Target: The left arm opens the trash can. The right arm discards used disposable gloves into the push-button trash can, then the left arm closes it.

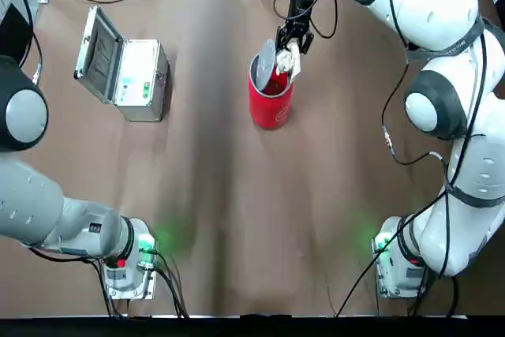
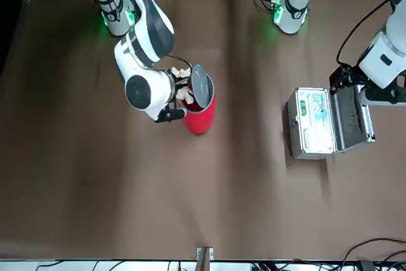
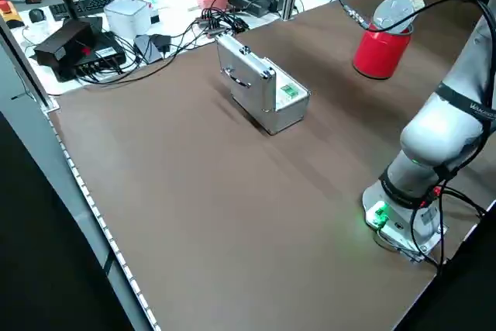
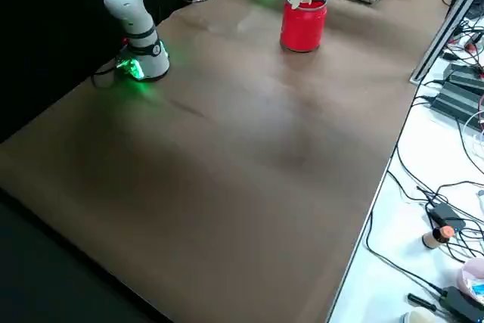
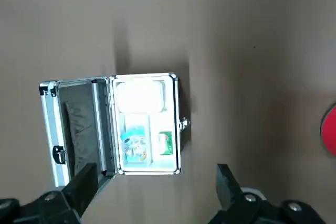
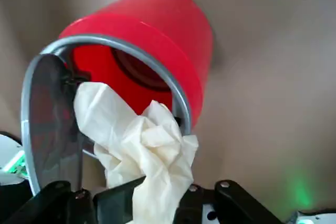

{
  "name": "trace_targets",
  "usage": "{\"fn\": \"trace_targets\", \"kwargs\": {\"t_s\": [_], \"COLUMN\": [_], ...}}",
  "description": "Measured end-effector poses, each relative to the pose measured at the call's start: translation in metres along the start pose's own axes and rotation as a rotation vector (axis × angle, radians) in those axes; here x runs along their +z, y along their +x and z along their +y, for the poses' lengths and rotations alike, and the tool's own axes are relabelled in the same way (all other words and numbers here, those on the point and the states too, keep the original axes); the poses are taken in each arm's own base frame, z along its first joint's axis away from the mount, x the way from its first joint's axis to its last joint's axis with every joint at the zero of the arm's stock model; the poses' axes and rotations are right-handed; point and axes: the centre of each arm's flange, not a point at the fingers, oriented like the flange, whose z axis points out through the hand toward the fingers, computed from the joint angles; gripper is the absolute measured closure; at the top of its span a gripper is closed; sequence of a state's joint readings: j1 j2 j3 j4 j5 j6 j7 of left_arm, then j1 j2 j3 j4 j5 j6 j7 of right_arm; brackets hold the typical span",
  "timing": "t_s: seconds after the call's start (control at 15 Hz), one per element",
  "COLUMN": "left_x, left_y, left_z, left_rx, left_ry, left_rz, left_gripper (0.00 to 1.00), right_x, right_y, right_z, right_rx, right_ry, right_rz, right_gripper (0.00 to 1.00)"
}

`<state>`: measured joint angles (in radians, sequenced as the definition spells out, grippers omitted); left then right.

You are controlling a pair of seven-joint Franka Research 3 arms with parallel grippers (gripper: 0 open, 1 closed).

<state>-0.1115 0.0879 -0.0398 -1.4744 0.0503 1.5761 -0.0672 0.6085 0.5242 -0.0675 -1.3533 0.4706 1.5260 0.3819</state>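
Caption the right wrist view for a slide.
Right claw holds crumpled cream-white disposable gloves at the open red cylindrical trash can.

A silver rectangular case (image 1: 126, 69) was seen lying open on the brown table (image 1: 237, 226), its hinged lid (image 5: 76, 124) raised beside a tray holding small packets (image 5: 144, 145). In the left wrist view it lay just beyond the spread jaws. Cables (image 3: 194, 29), a keyboard (image 3: 89, 5) and black boxes (image 3: 74, 44) were gathered along the white bench (image 3: 170, 1) past the table edge.

Red bin, cream gloves, brown surface

The trash can (image 1: 271, 104) is bright red with a silver-grey lid (image 6: 50, 119); the disposable gloves (image 6: 142, 148) are cream-white; the surface (image 1: 237, 219) is plain brown; the hinged case (image 1: 134, 76) is silver with green labels.
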Motion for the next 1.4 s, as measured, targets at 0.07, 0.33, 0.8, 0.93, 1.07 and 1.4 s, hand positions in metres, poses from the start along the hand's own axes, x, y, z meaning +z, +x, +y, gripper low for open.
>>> {"fn": "trace_targets", "kwargs": {"t_s": [0.07,0.33,0.8,0.93,1.07,1.4], "left_x": [0.0,0.0,-0.001,-0.001,-0.001,-0.001], "left_y": [0.0,0.0,0.0,0.0,0.0,0.0], "left_z": [0.0,0.002,0.002,0.002,0.002,0.002], "left_rx": [0.0,0.004,0.005,0.005,0.005,0.006], "left_ry": [0.0,0.0,0.0,0.0,0.0,0.0], "left_rz": [0.0,0.001,0.002,0.002,0.002,0.002], "left_gripper": [0.0,0.0,0.0,0.0,0.0,0.0], "right_x": [0.0,-0.001,0.004,0.008,0.013,0.027], "right_y": [0.0,0.0,0.004,0.01,0.018,0.031], "right_z": [-0.001,-0.002,-0.001,0.002,0.005,0.007], "right_rx": [0.001,0.004,0.01,0.018,0.027,0.02], "right_ry": [0.012,0.038,0.053,0.058,0.064,0.107], "right_rz": [-0.002,-0.008,-0.022,-0.012,0.001,-0.027], "right_gripper": [1.0,1.0,1.0,1.0,1.0,1.0]}}
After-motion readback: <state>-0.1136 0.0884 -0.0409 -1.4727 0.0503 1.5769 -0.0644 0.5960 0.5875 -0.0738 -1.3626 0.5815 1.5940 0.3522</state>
